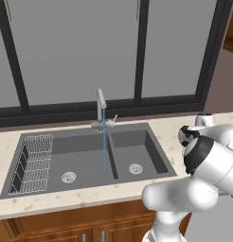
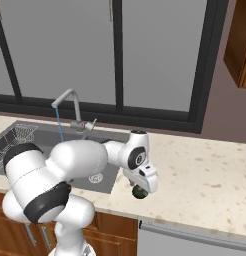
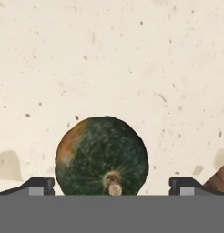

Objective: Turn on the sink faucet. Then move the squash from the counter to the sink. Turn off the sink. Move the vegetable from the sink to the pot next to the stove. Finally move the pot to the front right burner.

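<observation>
Directly below the gripper point(image 3: 111, 185) the squash point(image 3: 101, 155) is found, centred between the two spread fingertips, which stand clear of it on either side with nothing held. No long axis is offered: the squash is a round ball, its pale stem stub turned up toward the hand, so a straight descent appears to be all the grasp calls for. From left to right, the left fingertip point(image 3: 37, 185), the dark green, mottled rind with an orange patch, and the right fingertip are seen. Underneath, the counter point(image 3: 132, 68) is beige speckled stone. At the sink point(image 1: 151, 142), water is seen running from the faucet point(image 1: 101, 106).
</observation>
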Motion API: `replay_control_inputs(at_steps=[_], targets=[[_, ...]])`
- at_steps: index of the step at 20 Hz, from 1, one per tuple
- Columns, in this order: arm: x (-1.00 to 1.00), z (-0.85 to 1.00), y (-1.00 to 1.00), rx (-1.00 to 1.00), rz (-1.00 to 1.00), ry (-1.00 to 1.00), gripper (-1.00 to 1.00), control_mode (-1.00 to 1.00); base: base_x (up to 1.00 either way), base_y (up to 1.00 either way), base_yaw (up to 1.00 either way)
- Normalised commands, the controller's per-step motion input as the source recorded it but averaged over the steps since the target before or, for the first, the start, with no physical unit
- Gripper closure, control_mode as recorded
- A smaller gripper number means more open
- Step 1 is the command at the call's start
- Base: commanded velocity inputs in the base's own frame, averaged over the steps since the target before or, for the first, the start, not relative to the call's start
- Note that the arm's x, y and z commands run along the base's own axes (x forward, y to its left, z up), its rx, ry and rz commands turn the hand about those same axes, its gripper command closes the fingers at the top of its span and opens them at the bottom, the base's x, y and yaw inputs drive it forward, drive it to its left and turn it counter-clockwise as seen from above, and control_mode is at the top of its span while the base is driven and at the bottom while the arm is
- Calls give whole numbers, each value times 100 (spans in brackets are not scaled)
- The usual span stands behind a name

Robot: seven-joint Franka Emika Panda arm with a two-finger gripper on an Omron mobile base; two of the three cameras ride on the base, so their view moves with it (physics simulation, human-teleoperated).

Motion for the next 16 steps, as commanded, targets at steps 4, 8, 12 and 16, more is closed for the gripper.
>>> replay_control_inputs(at_steps=[4,8,12,16], targets=[[0,-11,-1,0,0,0,-100,-100,0,0,0],[0,-14,0,0,0,0,-100,-100,0,0,0],[0,-14,0,0,2,0,-100,-100,0,0,0],[0,-12,0,1,3,0,-100,-100,0,0,0]])
